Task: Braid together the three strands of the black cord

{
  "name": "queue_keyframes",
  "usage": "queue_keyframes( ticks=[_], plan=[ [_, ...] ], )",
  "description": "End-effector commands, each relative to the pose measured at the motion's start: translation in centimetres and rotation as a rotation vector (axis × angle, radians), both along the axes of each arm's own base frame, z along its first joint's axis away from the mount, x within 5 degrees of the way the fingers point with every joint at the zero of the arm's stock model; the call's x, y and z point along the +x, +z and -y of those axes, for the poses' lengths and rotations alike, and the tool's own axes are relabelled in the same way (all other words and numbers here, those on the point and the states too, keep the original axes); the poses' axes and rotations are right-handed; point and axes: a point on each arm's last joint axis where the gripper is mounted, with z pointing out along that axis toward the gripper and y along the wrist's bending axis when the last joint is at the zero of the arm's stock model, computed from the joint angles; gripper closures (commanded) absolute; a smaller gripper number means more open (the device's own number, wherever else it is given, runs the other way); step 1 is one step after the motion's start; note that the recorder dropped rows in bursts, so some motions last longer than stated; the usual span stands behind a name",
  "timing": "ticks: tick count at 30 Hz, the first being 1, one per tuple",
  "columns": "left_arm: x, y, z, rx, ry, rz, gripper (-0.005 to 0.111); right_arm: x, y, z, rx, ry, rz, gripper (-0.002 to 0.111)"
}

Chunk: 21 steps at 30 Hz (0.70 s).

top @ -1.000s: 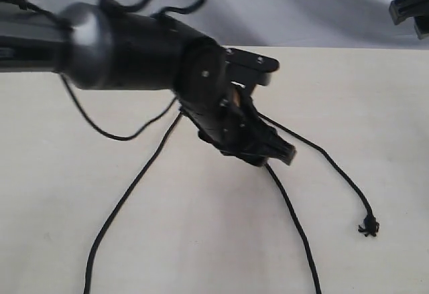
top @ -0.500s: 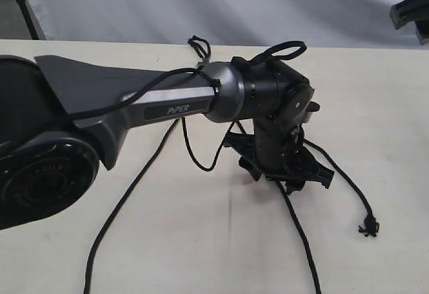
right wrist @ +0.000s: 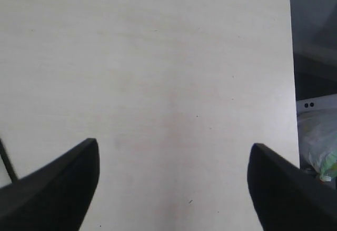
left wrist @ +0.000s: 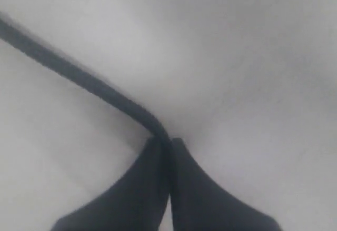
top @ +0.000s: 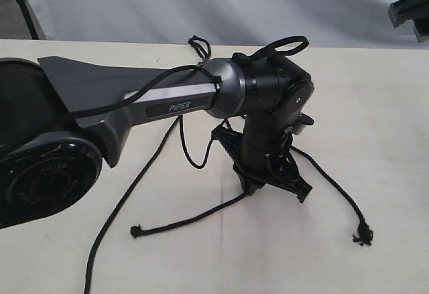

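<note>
left claw [left wrist: 167,142] pinching one black strand [left wrist: 79,78], centre of exterior view, its tip lower left, right claw [right wrist: 174,146] spread wide above the table [right wrist: 158,57], upper right corner

L pincer [top: 258,183] – meets blk strand [top: 188,219]

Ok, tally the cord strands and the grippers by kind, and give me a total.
Cord strands: 3 (left strand, middle strand, right strand)
Grippers: 2 (left gripper, right gripper)
Total: 5
</note>
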Motion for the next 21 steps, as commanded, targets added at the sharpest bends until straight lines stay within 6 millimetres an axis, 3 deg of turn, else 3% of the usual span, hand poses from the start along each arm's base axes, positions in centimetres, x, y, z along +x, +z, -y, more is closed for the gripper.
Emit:
queue_keyframes(
  ticks=[1, 5, 9, 14, 17, 21],
  plan=[
    [0.0, 5.4, -1.3, 0.038, -0.044, 0.140, 0.107, 0.1, -0.8, 0.1, 0.002, 0.010, 0.003, 0.035],
    [0.2, 10.2, -3.6, 0.063, -0.026, 0.283, 0.107, 0.4, -1.7, -0.1, 0.006, 0.043, 0.019, 0.035],
    [0.1, 12.0, -7.2, 0.092, 0.020, 0.298, 0.107, 0.4, -2.1, -0.1, 0.007, 0.054, 0.018, 0.035],
    [0.9, 10.7, -14.1, 0.247, 0.125, 0.271, 0.107, 0.4, -2.1, -0.2, 0.017, 0.054, 0.017, 0.035],
    [1.0, 8.6, -18.4, 0.352, 0.206, 0.215, 0.107, 0.4, -2.1, -0.2, 0.020, 0.055, 0.020, 0.035],
    [1.3, 4.8, -22.0, 0.325, 0.232, 0.192, 0.107, 0.4, -2.1, -0.3, 0.023, 0.055, 0.019, 0.035]
  ],
)
